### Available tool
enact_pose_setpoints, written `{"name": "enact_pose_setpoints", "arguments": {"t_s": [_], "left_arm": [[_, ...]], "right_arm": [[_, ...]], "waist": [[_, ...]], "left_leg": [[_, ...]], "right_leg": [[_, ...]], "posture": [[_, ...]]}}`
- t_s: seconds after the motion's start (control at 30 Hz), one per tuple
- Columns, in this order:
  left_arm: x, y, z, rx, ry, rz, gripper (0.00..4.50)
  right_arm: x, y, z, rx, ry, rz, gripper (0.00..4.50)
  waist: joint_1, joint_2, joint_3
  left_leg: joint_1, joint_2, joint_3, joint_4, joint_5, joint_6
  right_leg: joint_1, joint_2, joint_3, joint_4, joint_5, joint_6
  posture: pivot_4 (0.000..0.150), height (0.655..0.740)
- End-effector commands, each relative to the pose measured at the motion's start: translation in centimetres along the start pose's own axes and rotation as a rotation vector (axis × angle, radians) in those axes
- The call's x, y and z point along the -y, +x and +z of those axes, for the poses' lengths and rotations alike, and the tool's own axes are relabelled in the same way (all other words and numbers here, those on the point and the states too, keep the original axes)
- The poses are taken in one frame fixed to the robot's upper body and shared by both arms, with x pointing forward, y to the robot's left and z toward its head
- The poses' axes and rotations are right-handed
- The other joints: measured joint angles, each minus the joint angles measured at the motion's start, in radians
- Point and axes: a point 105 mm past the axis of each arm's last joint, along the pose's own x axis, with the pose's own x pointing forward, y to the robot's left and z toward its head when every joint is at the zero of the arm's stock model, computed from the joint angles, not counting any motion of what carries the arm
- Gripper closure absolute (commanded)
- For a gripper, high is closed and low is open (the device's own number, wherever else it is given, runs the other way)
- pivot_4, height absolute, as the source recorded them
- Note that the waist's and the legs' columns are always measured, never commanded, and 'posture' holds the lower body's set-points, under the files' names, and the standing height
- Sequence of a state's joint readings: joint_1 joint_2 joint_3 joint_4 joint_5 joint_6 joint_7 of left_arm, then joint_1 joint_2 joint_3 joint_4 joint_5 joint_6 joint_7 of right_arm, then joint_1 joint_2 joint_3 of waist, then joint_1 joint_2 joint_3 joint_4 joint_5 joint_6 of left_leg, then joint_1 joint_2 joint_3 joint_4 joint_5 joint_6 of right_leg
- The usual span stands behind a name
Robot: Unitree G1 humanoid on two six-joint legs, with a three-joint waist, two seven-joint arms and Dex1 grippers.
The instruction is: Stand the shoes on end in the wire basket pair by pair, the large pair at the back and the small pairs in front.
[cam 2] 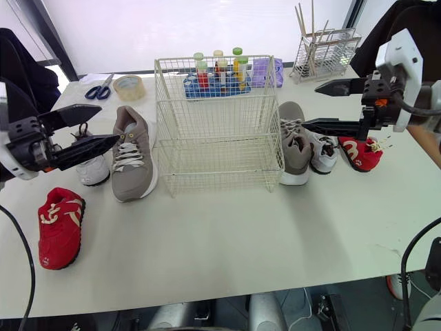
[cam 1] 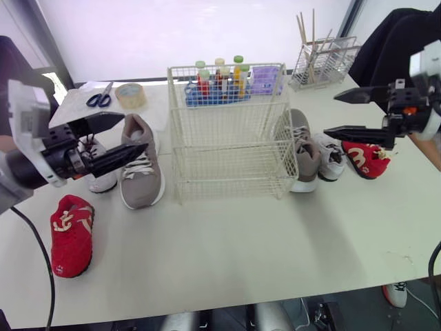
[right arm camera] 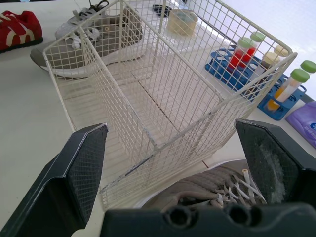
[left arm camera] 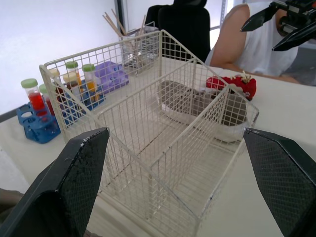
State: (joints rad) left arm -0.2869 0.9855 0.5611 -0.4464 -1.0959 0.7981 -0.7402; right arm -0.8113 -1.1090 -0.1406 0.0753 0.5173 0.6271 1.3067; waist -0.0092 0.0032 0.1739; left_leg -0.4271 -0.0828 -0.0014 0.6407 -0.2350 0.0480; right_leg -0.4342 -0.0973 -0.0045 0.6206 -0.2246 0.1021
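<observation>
An empty white wire basket [cam 1: 231,138] stands mid-table. To its left lie a large grey shoe [cam 1: 141,172], a small white shoe [cam 1: 100,181] and a small red shoe [cam 1: 71,234]. To its right lie the other grey shoe [cam 1: 305,155], white shoe [cam 1: 332,157] and red shoe [cam 1: 365,158]. My left gripper [cam 1: 134,134] hovers open above the left grey and white shoes, holding nothing. My right gripper [cam 1: 331,114] hangs open above the right white shoe, also holding nothing. In the left wrist view, the basket [left arm camera: 163,128] lies between wide-spread fingers [left arm camera: 74,182].
Behind the basket stand a blue tube rack [cam 1: 213,89] and a purple box [cam 1: 264,79]. A tape roll [cam 1: 129,95] and scissors [cam 1: 101,96] lie back left. A wire rack with sticks [cam 1: 324,58] stands back right, near a seated person [left arm camera: 247,39].
</observation>
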Motion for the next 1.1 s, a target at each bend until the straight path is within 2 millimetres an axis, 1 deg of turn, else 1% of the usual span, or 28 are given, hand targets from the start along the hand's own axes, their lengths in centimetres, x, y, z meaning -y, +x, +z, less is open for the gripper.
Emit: {"name": "enact_pose_setpoints", "arguments": {"t_s": [0.03,0.27,0.5,0.57,0.7,0.8,0.87,0.97,1.03,1.1], "left_arm": [[0.2,0.2,0.8,0.024,0.021,-0.031,0.02],[0.1,0.6,1.6,0.046,-0.006,-0.057,0.02],[0.1,1.3,0.9,0.019,-0.012,-0.084,0.02],[0.0,1.7,0.7,0.026,-0.025,-0.099,0.02],[0.5,3.0,0.0,0.022,-0.06,-0.166,0.02],[0.6,3.9,-0.5,0.02,-0.066,-0.208,0.02],[0.5,4.4,-0.8,0.019,-0.067,-0.223,0.02],[0.5,5.3,-0.6,0.031,-0.068,-0.263,0.02],[0.5,5.6,-0.6,0.031,-0.062,-0.276,0.02],[0.5,5.7,-0.7,0.03,-0.059,-0.284,0.02]], "right_arm": [[-0.1,-1.0,1.3,0.025,-0.05,-0.031,0.0],[-0.7,-1.2,0.5,0.011,-0.018,-0.044,0.0],[-1.1,-1.2,-0.3,-0.014,0.015,-0.097,0.0],[-0.8,-1.1,-1.0,-0.042,0.023,-0.144,0.0],[-0.1,-0.8,-3.1,-0.121,0.078,-0.317,0.0],[0.0,-0.5,-4.6,-0.147,0.166,-0.461,0.0],[-0.1,0.0,-5.1,-0.129,0.228,-0.529,0.0],[-0.2,1.2,-7.0,-0.126,0.316,-0.677,0.0],[-0.6,1.9,-7.9,-0.12,0.368,-0.716,0.0],[-1.5,2.6,-8.7,-0.119,0.406,-0.711,0.0]], "waist": [[0.0,0.0,0.0],[0.0,0.0,0.0],[0.002,0.0,0.0],[0.004,0.0,0.0],[0.008,0.0,0.0],[0.016,0.0,0.0],[0.017,0.0,0.0],[0.021,-0.002,-0.001],[0.022,-0.002,-0.001],[0.023,-0.001,-0.001]], "left_leg": [[0.0,0.0,0.0,0.0,0.0,0.0],[0.0,0.0,0.0,0.003,-0.001,0.002],[0.0,0.0,0.0,0.005,-0.001,0.002],[0.0,0.0,0.0,0.005,-0.001,0.002],[0.0,0.0,0.0,0.005,-0.002,0.002],[0.0,0.0,0.0,0.005,-0.002,0.002],[0.0,0.0,0.0,0.006,-0.001,0.002],[0.0,0.0,0.0,0.006,0.0,0.003],[0.0,0.0,0.0,0.006,0.0,0.003],[0.0,-0.001,0.0,0.006,0.0,0.003]], "right_leg": [[0.0,0.0,0.0,0.0,0.0,0.0],[0.001,0.0,0.0,0.0,0.0,0.0],[0.002,0.0,0.0,0.0,0.0,0.0],[0.002,0.0,0.0,0.0,0.0,0.0],[0.003,0.0,0.0,0.0,0.0,0.0],[0.002,0.0,0.0,0.001,0.0,0.0],[0.002,0.0,0.0,0.002,0.0,0.0],[0.002,0.0,0.0,0.003,0.0,0.0],[0.001,0.0,0.0,0.004,0.0,0.0],[0.001,0.0,0.0,0.004,0.0,0.0]], "posture": [[0.15,0.74],[0.15,0.74],[0.15,0.74],[0.15,0.74],[0.15,0.74],[0.15,0.74],[0.15,0.74],[0.15,0.74],[0.15,0.74],[0.15,0.74]]}}
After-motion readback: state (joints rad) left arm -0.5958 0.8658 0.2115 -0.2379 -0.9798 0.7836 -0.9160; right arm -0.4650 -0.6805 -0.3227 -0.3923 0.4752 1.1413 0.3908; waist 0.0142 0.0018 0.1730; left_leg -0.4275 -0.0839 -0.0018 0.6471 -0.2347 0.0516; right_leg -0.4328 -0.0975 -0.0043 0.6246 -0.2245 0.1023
